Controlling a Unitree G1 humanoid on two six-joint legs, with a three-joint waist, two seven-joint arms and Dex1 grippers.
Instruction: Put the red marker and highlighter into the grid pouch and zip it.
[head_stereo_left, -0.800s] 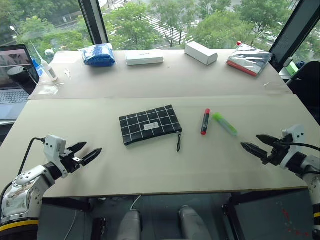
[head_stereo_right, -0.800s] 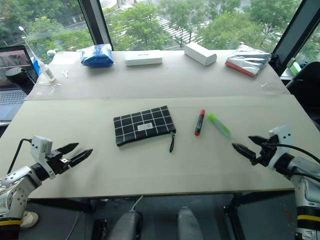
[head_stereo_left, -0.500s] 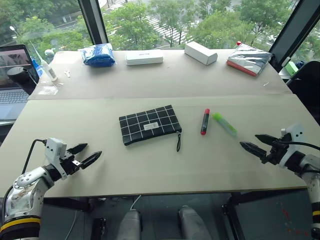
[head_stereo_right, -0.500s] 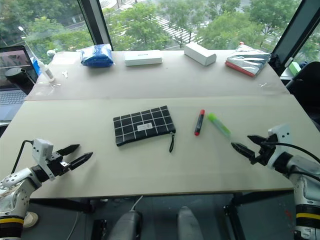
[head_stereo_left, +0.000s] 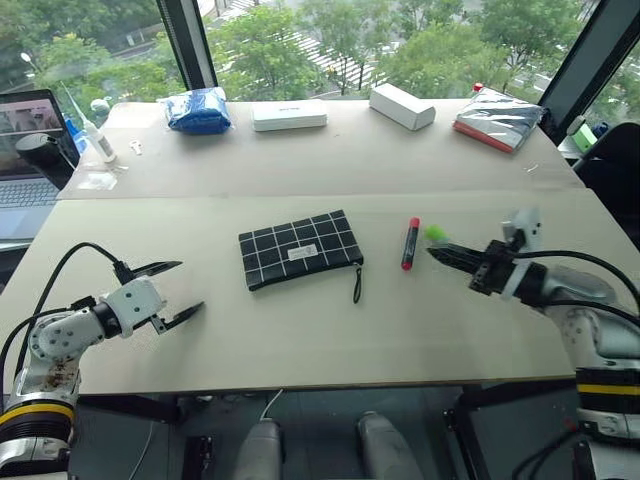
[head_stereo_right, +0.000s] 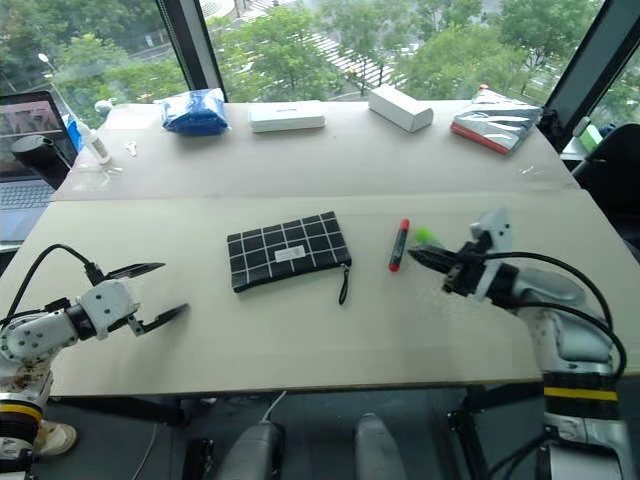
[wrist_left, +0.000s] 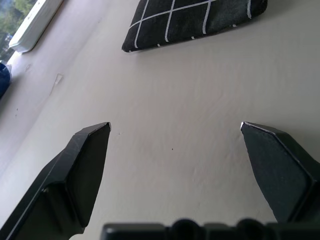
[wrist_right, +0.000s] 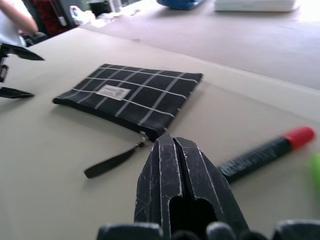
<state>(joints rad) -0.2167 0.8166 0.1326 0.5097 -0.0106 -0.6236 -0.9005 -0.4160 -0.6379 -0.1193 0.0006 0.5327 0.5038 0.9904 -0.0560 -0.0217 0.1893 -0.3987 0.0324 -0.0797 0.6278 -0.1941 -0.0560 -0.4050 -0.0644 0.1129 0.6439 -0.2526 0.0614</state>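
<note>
Most of the highlighter (head_stereo_left: 434, 233) hidden behind the right gripper (head_stereo_left: 436, 250).

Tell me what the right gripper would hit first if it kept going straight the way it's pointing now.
Probably the red marker. The shut right gripper points across the table toward it, with the grid pouch farther along. Depth is unclear, so it might pass just above the marker.

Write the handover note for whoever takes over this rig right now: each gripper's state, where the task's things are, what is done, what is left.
Left gripper: open, empty, over bare table left of the grid pouch.
Right gripper: shut, empty, fingertips at the highlighter.
Red marker: on the table between pouch and highlighter.
Grid pouch: flat, holding neither pen; zipper state not clear.
Done: nothing.
Left: put both pens in, zip the pouch.
</note>
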